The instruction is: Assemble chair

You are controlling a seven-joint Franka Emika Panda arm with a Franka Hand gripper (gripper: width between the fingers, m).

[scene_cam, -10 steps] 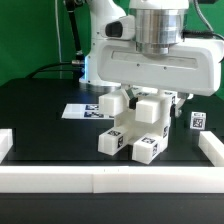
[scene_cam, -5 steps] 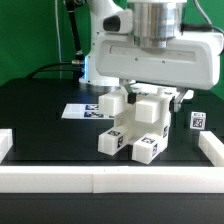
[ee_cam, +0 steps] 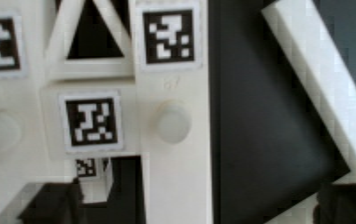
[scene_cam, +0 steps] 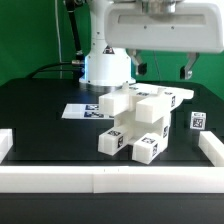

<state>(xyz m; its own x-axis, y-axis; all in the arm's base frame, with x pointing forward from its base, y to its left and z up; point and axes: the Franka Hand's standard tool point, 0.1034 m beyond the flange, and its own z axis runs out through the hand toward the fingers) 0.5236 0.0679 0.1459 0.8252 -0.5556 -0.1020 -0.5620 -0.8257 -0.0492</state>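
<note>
left: one thin flat white marker board (scene_cam: 76, 110) lying on the black table (scene_cam: 35, 115) | centre: one white plastic chair (scene_cam: 138, 122) of joined blocks, beside the board, two tagged blocks at its front | above the chair: one white two-finger gripper (scene_cam: 161, 71), jaws wide apart, holding nothing | right: one small white tagged block (scene_cam: 196, 121) standing alone

No word, number or brand name can be read anywhere; the main markings are square black-and-white tag stickers (scene_cam: 150, 148) with blocky coded patterns. In the exterior view they stand on the white pieces of the chair (scene_cam: 150, 112), on the marker board (scene_cam: 72, 111) behind it, and on a small separate block (scene_cam: 196, 121) toward the exterior view's right. The wrist view shows several such stickers close up on the chair's white bars (ee_cam: 166, 120), with no letters in them.
</note>
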